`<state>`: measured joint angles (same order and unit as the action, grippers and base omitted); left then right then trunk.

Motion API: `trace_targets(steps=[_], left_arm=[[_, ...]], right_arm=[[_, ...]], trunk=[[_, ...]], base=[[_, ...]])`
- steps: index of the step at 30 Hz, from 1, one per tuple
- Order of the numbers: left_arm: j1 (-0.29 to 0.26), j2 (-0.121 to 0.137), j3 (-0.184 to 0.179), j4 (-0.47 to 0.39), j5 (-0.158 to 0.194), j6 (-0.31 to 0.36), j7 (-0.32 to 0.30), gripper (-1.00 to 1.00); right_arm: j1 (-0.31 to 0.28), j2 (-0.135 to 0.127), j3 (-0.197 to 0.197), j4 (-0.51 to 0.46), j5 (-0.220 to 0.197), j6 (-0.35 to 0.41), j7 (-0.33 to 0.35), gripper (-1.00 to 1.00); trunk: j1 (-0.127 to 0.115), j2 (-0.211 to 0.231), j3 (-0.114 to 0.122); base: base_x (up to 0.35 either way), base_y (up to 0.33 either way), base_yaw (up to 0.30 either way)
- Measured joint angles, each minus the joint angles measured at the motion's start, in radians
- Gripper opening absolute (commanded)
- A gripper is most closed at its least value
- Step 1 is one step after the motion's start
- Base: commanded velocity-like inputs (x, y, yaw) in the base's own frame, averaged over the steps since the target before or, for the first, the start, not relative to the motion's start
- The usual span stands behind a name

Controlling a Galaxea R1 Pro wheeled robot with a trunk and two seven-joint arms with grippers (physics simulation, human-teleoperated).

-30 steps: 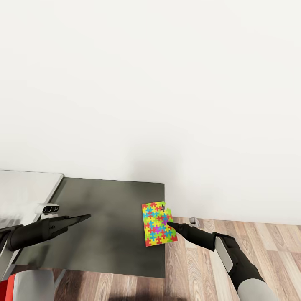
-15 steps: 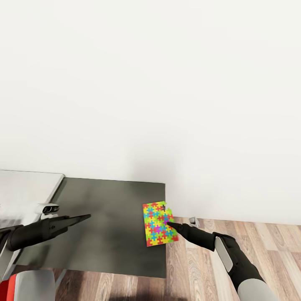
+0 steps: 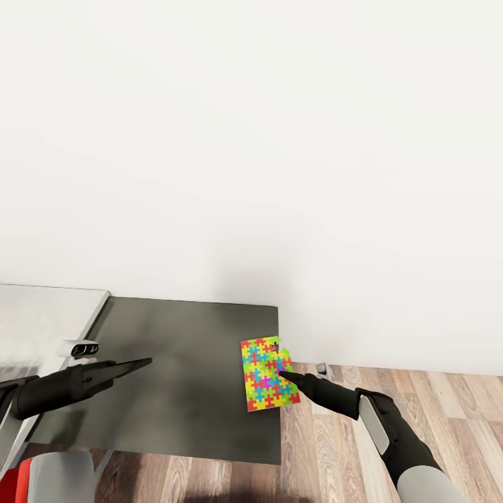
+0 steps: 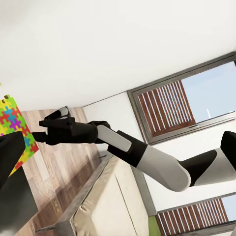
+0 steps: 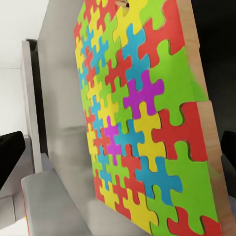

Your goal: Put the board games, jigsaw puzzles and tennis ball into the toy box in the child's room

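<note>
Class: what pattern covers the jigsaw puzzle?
Interlocking pieces in red, yellow, green, blue and purple on the jigsaw puzzle; clearest in the right wrist view.

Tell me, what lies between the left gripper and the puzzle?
In the head view, a bare stretch of the dark cabinet top lies between the left gripper and the puzzle; nothing stands on it.

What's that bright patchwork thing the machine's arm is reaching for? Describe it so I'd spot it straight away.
Find the dark olive-grey cabinet top against the white wall, beside the pale grey table. At its right edge, next to the wood-plank floor, is a jigsaw puzzle, with the right gripper at its side. It is a flat rectangle of interlocking red, yellow, green, blue and purple pieces, the one colourful thing there.
</note>
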<state>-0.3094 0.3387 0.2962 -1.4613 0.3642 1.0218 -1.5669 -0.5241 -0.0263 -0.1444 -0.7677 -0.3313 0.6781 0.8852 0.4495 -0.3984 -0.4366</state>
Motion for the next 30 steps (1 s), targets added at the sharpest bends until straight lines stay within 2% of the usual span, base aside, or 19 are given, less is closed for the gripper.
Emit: trace_targets(steps=[9, 10, 30], left_arm=[[0.0, 0.0, 0.0, 0.001, 0.0, -0.001, 0.0, 1.0], [0.0, 0.0, 0.0, 0.001, 0.0, -0.001, 0.0, 1.0], [0.001, 0.003, -0.001, 0.001, 0.002, 0.007, 0.0, 1.0]], right_arm=[[0.0, 0.0, 0.0, 0.0, -0.001, 0.0, 0.0, 1.0], [0.0, 0.0, 0.0, 0.0, -0.001, 0.0, 0.0, -1.0], [0.0, -0.001, 0.0, 0.0, -0.004, 0.001, 0.002, -1.0]], trunk=[[0.0, 0.0, 0.0], [0.0, 0.0, 0.0], [0.0, 0.0, 0.0]], base=[[0.0, 0.0, 0.0], [0.0, 0.0, 0.0], [0.0, 0.0, 0.0]])
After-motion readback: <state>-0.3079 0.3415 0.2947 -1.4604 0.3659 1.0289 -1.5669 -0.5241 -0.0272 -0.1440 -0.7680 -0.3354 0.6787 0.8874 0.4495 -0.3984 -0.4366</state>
